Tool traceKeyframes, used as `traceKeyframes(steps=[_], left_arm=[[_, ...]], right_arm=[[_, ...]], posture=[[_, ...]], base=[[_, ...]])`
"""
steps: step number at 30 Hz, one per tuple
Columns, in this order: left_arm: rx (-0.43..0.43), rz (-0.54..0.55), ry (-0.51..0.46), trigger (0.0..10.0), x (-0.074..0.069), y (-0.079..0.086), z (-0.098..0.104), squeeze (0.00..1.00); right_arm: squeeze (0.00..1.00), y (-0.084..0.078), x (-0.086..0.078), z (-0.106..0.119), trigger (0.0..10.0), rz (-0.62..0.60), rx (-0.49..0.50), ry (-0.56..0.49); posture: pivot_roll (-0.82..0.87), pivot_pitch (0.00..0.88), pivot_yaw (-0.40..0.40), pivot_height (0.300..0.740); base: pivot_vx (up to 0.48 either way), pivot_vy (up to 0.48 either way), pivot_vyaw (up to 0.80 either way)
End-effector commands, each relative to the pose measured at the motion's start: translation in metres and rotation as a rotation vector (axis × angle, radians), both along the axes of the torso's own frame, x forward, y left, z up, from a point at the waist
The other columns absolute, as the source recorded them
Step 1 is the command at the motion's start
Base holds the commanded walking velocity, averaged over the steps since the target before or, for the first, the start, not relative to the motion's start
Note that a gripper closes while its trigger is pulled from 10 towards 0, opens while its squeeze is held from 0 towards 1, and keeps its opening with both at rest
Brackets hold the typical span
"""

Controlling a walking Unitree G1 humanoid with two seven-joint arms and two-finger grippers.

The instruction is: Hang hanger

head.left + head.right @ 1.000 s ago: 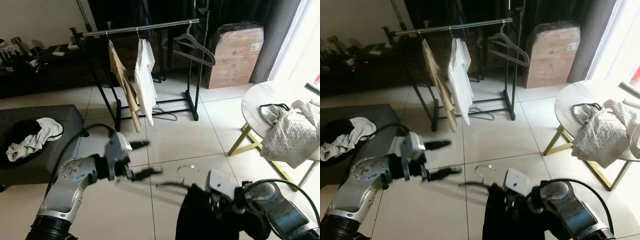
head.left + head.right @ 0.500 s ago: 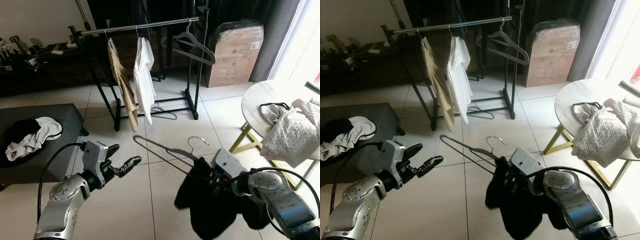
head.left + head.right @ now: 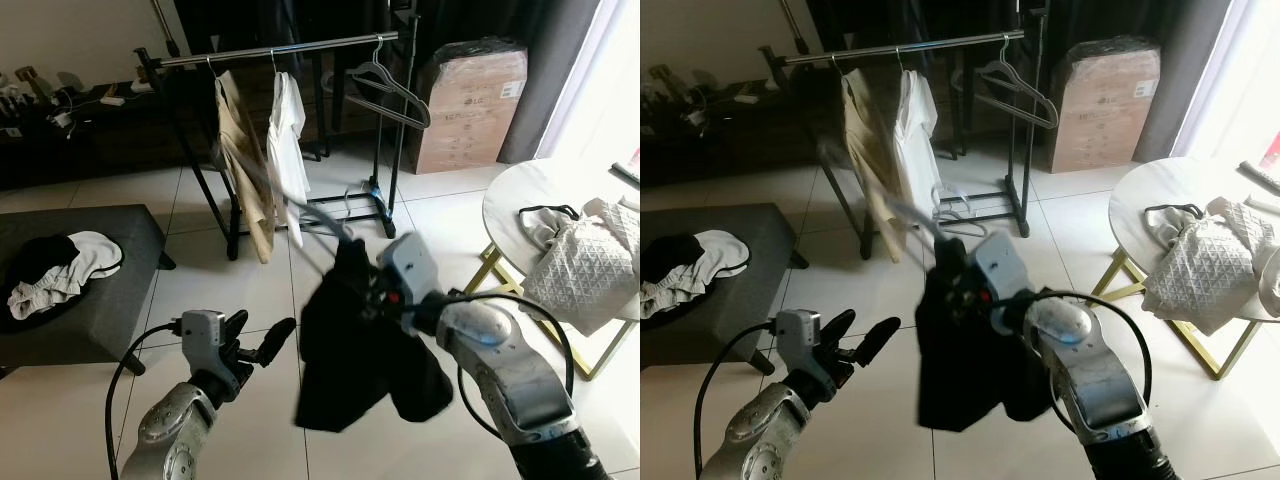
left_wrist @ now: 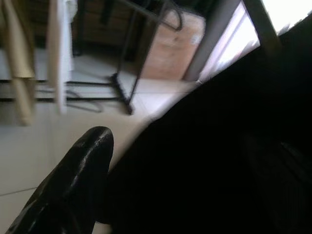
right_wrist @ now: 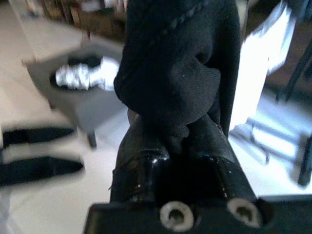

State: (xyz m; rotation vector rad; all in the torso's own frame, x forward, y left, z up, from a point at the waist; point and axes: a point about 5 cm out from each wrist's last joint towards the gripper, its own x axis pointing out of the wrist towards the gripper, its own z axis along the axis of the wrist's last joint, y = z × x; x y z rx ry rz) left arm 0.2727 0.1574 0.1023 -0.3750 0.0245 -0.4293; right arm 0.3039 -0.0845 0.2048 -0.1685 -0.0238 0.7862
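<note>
**Carrying a hanger toward the rail**

The right gripper (image 3: 372,290) is raised mid-frame, its jaws closed on a black garment (image 3: 355,360) draped over a hanger (image 3: 310,212), whose wire is blurred and points toward the rail (image 3: 280,50). The step in hand looks like the carry; the hook is not yet on the rail. Next, the hook probably needs lifting above the rail and lowering into the gap beside the white shirt (image 3: 287,150). The left gripper (image 3: 255,345) hovers low, jaws apart and empty. The floor is pale tile. A dark ottoman (image 3: 100,300) with clothes stands left, a round worktop (image 3: 530,195) with fabric right, and a cardboard box (image 3: 470,105) behind.
</note>
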Motion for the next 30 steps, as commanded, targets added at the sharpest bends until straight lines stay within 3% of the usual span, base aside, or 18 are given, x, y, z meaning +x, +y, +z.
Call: traceKeyframes(steps=[1, 4, 6, 8, 12, 14, 15, 18, 20, 27, 30], left_arm=[[-0.059, -0.070, 0.025, 10.0, -0.007, -0.002, -0.001, 0.00], [-0.156, -0.192, 0.077, 10.0, -0.017, 0.000, -0.008, 0.00], [-0.127, -0.231, 0.100, 10.0, -0.022, 0.010, -0.015, 0.00], [-0.132, -0.235, 0.085, 10.0, -0.021, 0.019, -0.008, 0.00], [-0.159, -0.240, 0.070, 10.0, -0.021, 0.022, -0.002, 0.00], [-0.227, -0.314, 0.066, 10.0, -0.023, 0.024, 0.006, 0.00], [-0.227, -0.314, 0.066, 10.0, -0.023, 0.024, 0.006, 0.00], [-0.169, -0.521, 0.135, 10.0, -0.037, 0.013, -0.002, 0.00], [-0.147, -0.578, 0.146, 10.0, -0.038, 0.007, -0.004, 0.00], [-0.135, -0.554, 0.067, 10.0, -0.017, -0.004, 0.009, 0.00], [-0.139, -0.538, 0.044, 10.0, -0.016, -0.003, 0.013, 0.00]], right_arm=[[0.00, 0.006, -0.006, 0.018, 0.0, 0.037, 0.041, -0.077], [0.00, 0.008, -0.014, 0.020, 0.0, 0.092, 0.062, -0.089], [0.00, 0.007, -0.024, 0.017, 0.0, 0.156, 0.031, -0.090], [0.00, 0.002, -0.035, 0.012, 0.0, 0.214, 0.013, -0.075], [0.00, 0.001, -0.039, 0.009, 0.0, 0.232, 0.001, -0.063], [0.00, -0.003, -0.042, 0.002, 0.0, 0.254, -0.037, -0.049], [0.00, -0.003, -0.042, 0.002, 0.0, 0.254, -0.037, -0.049], [0.00, -0.001, -0.049, 0.004, 0.0, 0.314, -0.036, -0.051], [0.00, 0.002, -0.053, 0.007, 0.0, 0.354, -0.027, -0.056], [0.00, 0.006, -0.061, 0.007, 0.0, 0.412, -0.025, -0.050], [0.00, 0.006, -0.063, 0.006, 0.0, 0.413, -0.026, -0.044]], posture=[[-0.14, 0.082, 0.058, 0.740], [-0.14, 0.074, 0.061, 0.740], [-0.15, 0.068, 0.067, 0.740], [-0.15, 0.062, 0.072, 0.740], [-0.15, 0.061, 0.073, 0.740], [-0.14, 0.058, 0.077, 0.740], [-0.14, 0.058, 0.077, 0.740], [-0.15, 0.059, 0.082, 0.740], [-0.16, 0.068, 0.082, 0.740], [-0.16, 0.084, 0.081, 0.740], [-0.17, 0.090, 0.080, 0.740]], base=[[0.000, 0.000, 0.00], [0.000, 0.000, 0.00], [0.000, 0.000, 0.00], [0.000, 0.000, 0.00], [0.000, 0.000, 0.00], [0.000, 0.000, 0.00], [0.000, 0.000, 0.00], [0.000, 0.000, 0.00], [0.000, 0.000, 0.00], [0.000, 0.000, 0.00], [0.000, 0.000, 0.00]])
